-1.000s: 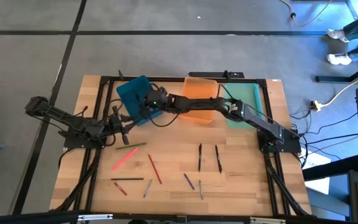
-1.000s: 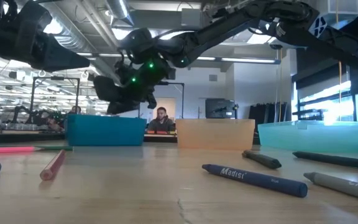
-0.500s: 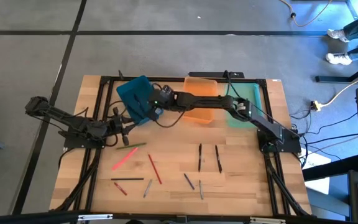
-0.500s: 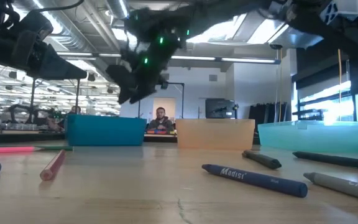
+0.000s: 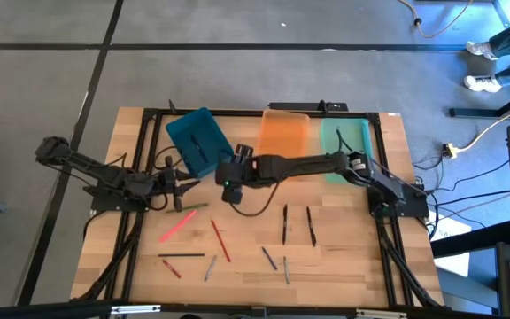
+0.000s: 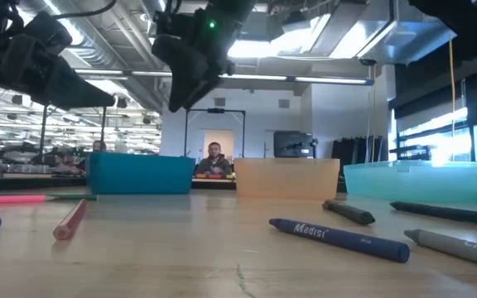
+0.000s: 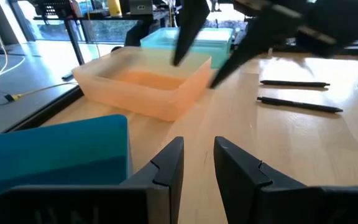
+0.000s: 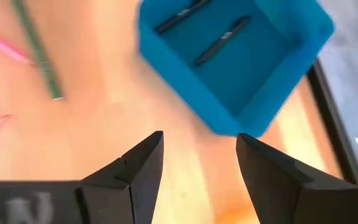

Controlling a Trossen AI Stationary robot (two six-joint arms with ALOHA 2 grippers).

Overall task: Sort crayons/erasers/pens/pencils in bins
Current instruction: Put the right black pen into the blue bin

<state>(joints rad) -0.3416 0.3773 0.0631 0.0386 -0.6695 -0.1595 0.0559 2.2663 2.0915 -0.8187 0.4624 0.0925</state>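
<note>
Three bins stand along the far side: a teal one (image 5: 197, 140) with two dark sticks (image 8: 222, 38) lying on its floor, an orange one (image 5: 286, 140) and a mint one (image 5: 343, 146). Loose sticks lie flat on the table: green (image 5: 187, 208), pink (image 5: 177, 226), red (image 5: 221, 241), two black pens (image 5: 284, 221) and several more nearer the front. My right gripper (image 8: 197, 140) hangs open above the table, just on the near side of the teal bin, holding nothing. My left gripper (image 7: 197, 149) waits at the left, open and holding nothing.
A black frame (image 5: 140, 159) borders the table. Bare wood lies between the bins and the scattered sticks. A blue crayon (image 6: 338, 238) and a red pencil (image 6: 71, 219) lie near the front edge. A person (image 6: 214, 159) sits far behind the table.
My right gripper has drawn back from over the teal bin toward the table's near edge and has risen. The teal bin, which the arm half covered before, now shows whole in the high view.
</note>
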